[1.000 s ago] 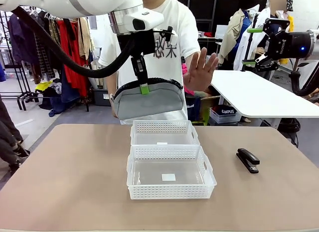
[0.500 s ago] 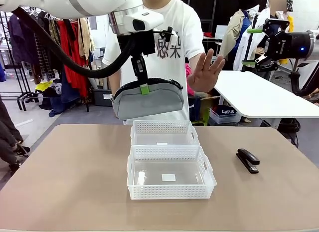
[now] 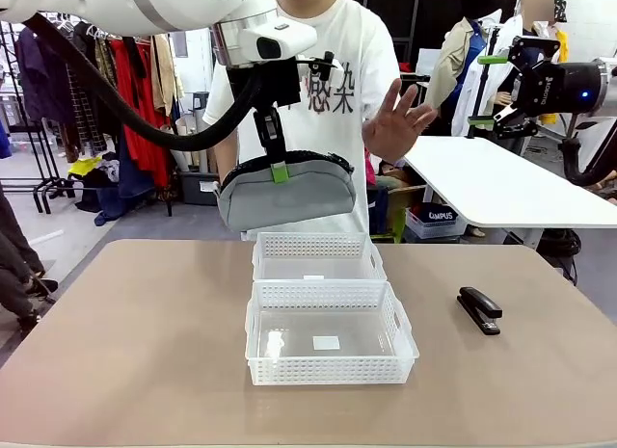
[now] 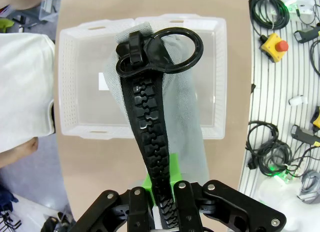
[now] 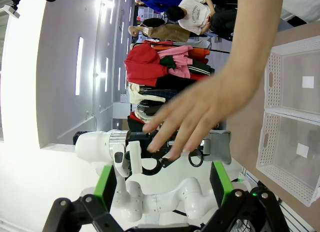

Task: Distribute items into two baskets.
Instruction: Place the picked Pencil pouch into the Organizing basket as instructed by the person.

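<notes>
tan worktop (image 3: 145, 371) in the foreground, over a grey floor (image 3: 67, 231). behind, at left: a clothes rack (image 3: 135, 92) hung with red and dark garments. at right: a white table (image 3: 501, 183) with a storage box (image 3: 431, 220) beneath it. far wall (image 3: 386, 10): dark panels. right wrist view: long light strips (image 5: 78, 67) on a pale surface.

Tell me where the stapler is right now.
In the front view, the stapler lies on the table on the robot's right side, apart from the nearer basket, its closest neighbour.
</notes>
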Available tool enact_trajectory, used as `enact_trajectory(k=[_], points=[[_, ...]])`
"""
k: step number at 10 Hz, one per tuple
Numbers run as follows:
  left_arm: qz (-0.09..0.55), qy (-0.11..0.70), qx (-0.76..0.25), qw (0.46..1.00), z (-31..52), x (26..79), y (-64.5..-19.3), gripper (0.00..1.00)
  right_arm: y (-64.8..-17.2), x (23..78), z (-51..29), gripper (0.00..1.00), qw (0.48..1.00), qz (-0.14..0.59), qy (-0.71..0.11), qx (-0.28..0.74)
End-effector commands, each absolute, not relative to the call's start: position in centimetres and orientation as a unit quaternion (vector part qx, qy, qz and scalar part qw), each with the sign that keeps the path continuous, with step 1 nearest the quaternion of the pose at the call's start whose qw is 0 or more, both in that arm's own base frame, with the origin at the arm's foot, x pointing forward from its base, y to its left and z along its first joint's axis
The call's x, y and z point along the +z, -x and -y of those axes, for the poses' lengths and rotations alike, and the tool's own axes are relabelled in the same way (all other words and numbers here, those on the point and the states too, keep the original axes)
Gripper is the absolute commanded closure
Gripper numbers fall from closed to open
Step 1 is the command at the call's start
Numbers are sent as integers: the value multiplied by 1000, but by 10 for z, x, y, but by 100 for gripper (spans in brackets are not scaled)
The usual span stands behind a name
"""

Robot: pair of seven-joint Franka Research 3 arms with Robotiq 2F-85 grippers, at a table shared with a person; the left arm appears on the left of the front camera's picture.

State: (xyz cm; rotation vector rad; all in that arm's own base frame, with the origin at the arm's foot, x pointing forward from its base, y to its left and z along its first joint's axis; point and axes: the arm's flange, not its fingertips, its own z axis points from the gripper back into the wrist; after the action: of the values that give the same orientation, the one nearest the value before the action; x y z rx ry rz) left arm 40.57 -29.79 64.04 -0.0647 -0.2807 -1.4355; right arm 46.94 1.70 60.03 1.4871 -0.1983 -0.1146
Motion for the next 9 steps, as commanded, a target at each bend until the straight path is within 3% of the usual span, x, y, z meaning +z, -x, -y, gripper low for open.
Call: enact_trajectory(k=[1,9], points=[[134,28,-655,743,298,643,-406,100,-469,601,-17,0,730,90,-675,-52],[134,28,-655,743,298,643,-406,100,-469,601,-17,0,730,90,-675,-52]])
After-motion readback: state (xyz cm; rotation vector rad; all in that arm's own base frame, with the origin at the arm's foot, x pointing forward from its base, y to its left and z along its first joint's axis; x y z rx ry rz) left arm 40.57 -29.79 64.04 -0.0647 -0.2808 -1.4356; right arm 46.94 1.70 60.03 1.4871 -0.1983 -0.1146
